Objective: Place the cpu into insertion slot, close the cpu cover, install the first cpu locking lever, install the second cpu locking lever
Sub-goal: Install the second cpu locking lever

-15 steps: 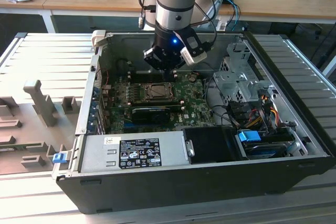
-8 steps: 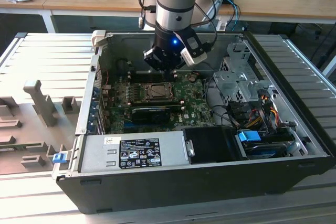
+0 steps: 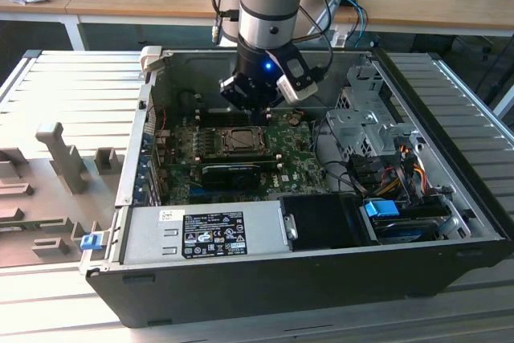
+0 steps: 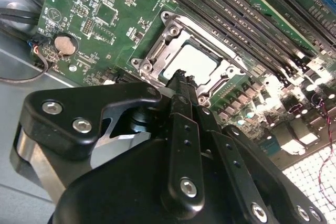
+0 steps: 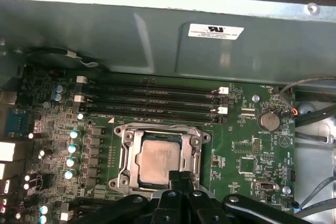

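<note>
Fingertips of the black gripper (image 4: 181, 80) press together with nothing between them, and we see them hovering at the near edge of the socket in both wrist views (image 5: 181, 178). Just beyond them sits the small square silver-grey cpu (image 5: 158, 160), lying flat inside the square metal-rimmed insertion slot (image 5: 126, 139). We see the thin silvery cpu cover (image 4: 169, 35) framing the chip, its middle cut-out showing the metal face. Farther off run long black memory slots (image 5: 152, 98) across the green board (image 5: 247, 150). In the exterior view the arm (image 3: 269, 6) stands over the open grey computer case (image 3: 450, 198).
</note>
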`<state>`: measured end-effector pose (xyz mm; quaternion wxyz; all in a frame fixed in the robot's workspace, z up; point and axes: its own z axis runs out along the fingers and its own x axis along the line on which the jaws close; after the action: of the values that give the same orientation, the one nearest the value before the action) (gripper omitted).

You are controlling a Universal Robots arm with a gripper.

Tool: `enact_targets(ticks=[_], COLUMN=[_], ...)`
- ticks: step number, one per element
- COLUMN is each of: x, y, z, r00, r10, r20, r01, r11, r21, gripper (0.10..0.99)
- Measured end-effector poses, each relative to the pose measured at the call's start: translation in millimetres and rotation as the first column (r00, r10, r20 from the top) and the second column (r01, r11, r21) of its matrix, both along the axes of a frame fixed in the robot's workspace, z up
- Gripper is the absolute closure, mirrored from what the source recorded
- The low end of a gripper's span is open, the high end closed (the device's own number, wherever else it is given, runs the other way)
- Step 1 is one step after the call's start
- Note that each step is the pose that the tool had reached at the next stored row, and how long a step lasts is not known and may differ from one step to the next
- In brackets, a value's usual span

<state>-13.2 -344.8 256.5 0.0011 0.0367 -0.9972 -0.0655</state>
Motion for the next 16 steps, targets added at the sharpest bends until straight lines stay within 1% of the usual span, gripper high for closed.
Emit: enact_targets(ticks=[2,5,7,9,11,12,14,16], x=[0.0,0.1,-0.3,-0.9,-2.4,-2.8,-3.1,-3.4], y=[-0.4,-0.7,-1.7,-6.0,-14.9,-17.4,-21.6,-24.1], z=[0.3,3.9,3.8,3.1,1.1,0.1,-4.2,-7.6], r00=[1.0000,1.0000,1.0000,1.0000,1.0000,1.0000,1.0000,1.0000], r10=[0.000,0.000,0.000,0.000,0.000,0.000,0.000,0.002], r20=[-0.0001,-0.0001,0.0000,0.0000,-0.0004,-0.0006,-0.0023,-0.0026], r01=[0.000,0.000,0.000,0.000,0.000,0.000,0.000,-0.002], r11=[1.0000,1.0000,1.0000,1.0000,1.0000,1.0000,1.0000,1.0000], r21=[0.000,0.000,0.000,0.000,0.000,0.000,0.000,0.001], gripper=[0.980,0.980,0.980,0.980,0.980,0.980,0.980,0.980])
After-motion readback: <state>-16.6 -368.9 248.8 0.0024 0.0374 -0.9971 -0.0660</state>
